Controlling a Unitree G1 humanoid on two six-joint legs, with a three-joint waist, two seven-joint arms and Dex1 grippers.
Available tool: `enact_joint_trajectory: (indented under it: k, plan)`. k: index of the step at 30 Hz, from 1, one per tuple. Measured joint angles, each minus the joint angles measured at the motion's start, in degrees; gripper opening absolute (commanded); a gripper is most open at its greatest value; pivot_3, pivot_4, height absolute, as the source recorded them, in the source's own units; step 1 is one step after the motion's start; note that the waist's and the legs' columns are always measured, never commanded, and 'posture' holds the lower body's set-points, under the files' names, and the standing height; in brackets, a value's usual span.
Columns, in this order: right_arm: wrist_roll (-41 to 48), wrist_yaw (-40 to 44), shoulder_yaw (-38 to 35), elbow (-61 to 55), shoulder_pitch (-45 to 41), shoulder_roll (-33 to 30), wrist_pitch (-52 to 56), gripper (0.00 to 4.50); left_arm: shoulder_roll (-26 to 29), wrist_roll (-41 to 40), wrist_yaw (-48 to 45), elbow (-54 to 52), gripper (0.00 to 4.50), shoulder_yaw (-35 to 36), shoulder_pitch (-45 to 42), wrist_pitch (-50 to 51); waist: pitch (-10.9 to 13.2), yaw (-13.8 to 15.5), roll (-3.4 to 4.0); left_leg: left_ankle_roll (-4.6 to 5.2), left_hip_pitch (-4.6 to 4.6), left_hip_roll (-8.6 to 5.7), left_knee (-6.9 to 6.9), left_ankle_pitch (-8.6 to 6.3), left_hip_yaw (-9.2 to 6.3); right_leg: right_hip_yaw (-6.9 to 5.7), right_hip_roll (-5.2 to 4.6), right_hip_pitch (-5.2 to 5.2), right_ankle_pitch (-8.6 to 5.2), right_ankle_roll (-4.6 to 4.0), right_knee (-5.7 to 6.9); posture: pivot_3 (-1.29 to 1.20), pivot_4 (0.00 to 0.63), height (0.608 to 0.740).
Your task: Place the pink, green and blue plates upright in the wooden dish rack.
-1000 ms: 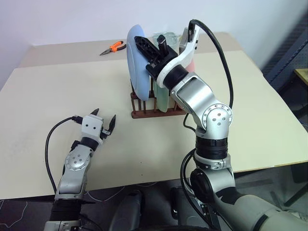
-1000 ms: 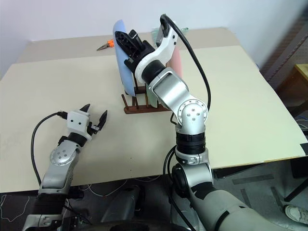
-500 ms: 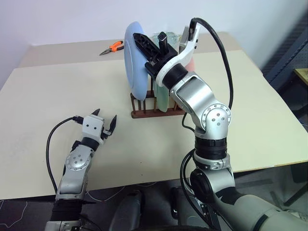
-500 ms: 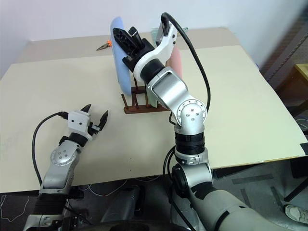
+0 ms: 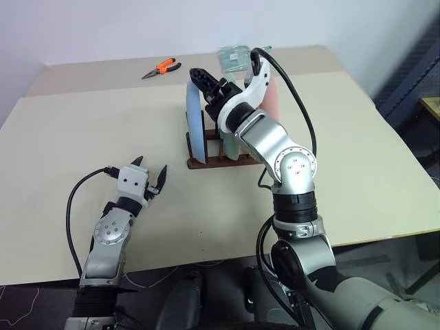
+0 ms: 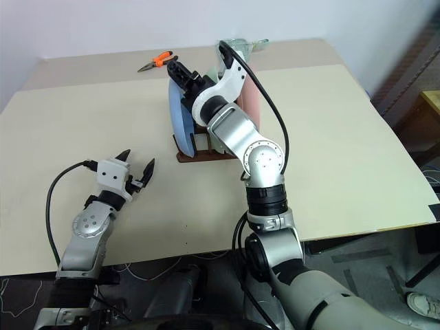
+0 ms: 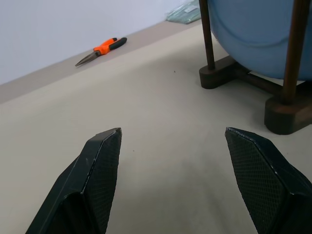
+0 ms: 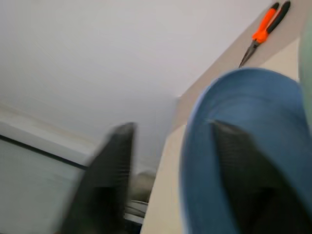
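Blue plate (image 5: 196,124) now stands lower than a second ago, dropped down between the pegs of the wooden dish rack (image 5: 206,162) at its left end, upright on edge; earlier it was carried a little higher. The right end effector (image 5: 206,81) was clamped on that plate's rim then; now its fingers are spread, one on each side of the plate's top edge, and whether they touch it cannot be told. In the right wrist view the blue rim runs up between the two dark fingers (image 8: 105,180).

To the right of the blue plate in the same rack stand the green plate (image 5: 230,144), partly hidden by the right arm, and the pink plate (image 5: 273,103) at the far end, both upright.

The left end effector (image 5: 150,173) has kept its place over the bench (image 5: 89,137) to the near left of the rack, fingers spread, gripping nothing. Orange-handled pliers (image 5: 162,68) lie at the bench's far side, well apart from the rack.
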Motion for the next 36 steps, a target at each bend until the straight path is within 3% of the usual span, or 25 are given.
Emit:
enact_joint_trajectory:
  k: [5,9,11,15,20,23,27,36]
  plan:
    - [-7.9,8.0,2.1,-0.2,-5.6,-4.9,0.6,3.54,-0.4,0.0,-0.4,-0.8,3.49,-0.4,0.8,0.1,0.0,0.2,-0.01,0.0,-0.02,-0.01,0.02,0.0,0.0,-0.02,-0.01,0.03,0.0,0.0,-0.04,0.0,0.15,0.739]
    - [-15.8,17.3,5.1,-4.4,-7.3,-14.7,2.0,3.54,-0.8,0.0,-0.6,-1.6,3.49,-1.0,1.4,0.4,0.0,0.4,-0.01,0.0,-0.13,-0.04,0.06,0.0,-0.01,-0.05,-0.03,0.02,0.0,0.0,-0.17,0.0,0.15,0.739]
    - [-21.7,24.2,7.6,-8.9,-6.8,-22.9,0.9,3.54,-0.9,0.1,-0.9,-2.0,3.49,-1.7,1.7,0.4,0.0,0.5,-0.03,0.0,-0.2,-0.08,0.07,0.0,-0.02,-0.07,-0.06,0.01,-0.01,0.02,-0.23,0.0,0.15,0.739]
    - [-32.9,35.1,5.3,-15.8,1.9,-39.4,-5.7,3.54,-0.6,0.1,-0.9,-2.5,3.49,-1.4,3.0,0.5,-0.1,0.7,-0.14,0.03,-0.21,-0.1,0.09,-0.02,-0.04,-0.14,-0.12,0.14,-0.03,0.06,-0.36,0.0,0.15,0.739]
    - [-38.0,39.7,-7.0,-11.8,18.9,-49.9,-6.8,3.54,-0.2,0.2,-1.0,-2.1,3.49,-1.5,3.3,0.4,0.0,0.9,-0.13,0.03,-0.21,-0.08,0.12,-0.01,0.01,-0.11,-0.16,0.15,-0.03,0.05,-0.38,0.0,0.15,0.739]
    - [-41.5,44.4,-9.7,-10.4,30.3,-53.7,-8.6,3.54,-0.2,0.3,-1.0,-1.0,3.49,-1.8,2.6,0.3,-0.1,0.8,-0.07,0.04,-0.15,0.03,0.09,-0.02,0.06,-0.09,-0.1,0.19,-0.04,0.05,-0.39,0.0,0.15,0.739]
    - [-45.1,50.7,-6.0,-9.6,43.0,-52.4,-11.2,3.54,0.0,0.3,-1.3,0.9,3.49,-2.0,1.9,0.2,0.0,0.3,0.03,0.04,-0.06,0.11,0.12,-0.02,0.2,0.0,-0.05,0.22,-0.01,0.03,-0.34,0.0,0.15,0.739]
    - [-51.2,53.5,-5.1,-2.9,42.1,-48.4,-20.2,3.54,2.1,0.4,-1.7,-0.3,3.49,-1.5,4.8,0.3,0.0,0.8,0.0,0.03,0.0,0.12,0.16,-0.02,0.24,-0.01,-0.04,0.29,0.0,0.0,-0.39,0.0,0.15,0.739]
